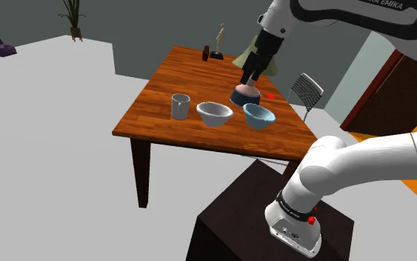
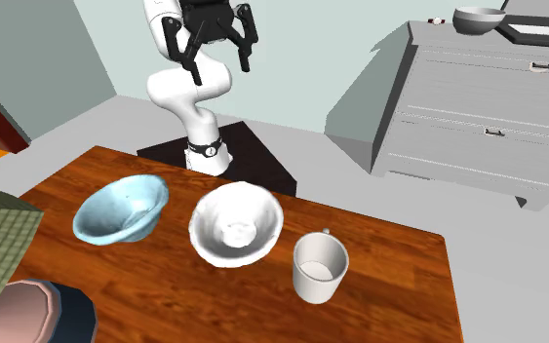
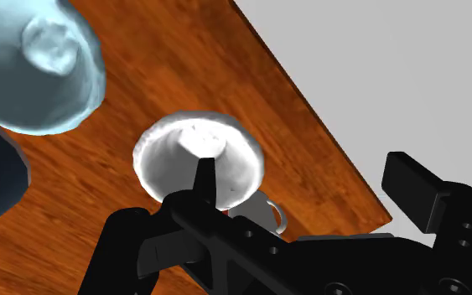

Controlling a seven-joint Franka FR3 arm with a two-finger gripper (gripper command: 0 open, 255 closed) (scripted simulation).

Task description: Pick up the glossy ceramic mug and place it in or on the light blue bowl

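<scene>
With the black two-finger gripper (image 2: 214, 58) hanging wide open at the second exterior view's top, a finger descending on the glossy white mug (image 2: 319, 268) at lower right could clip the round white bowl (image 2: 236, 226) just beside it.

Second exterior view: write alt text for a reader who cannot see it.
A blue bowl, a white bowl and a white mug stand in a row on a wooden table. Beyond them, the black gripper hangs open and empty; a grey dresser stands to the right.
</scene>
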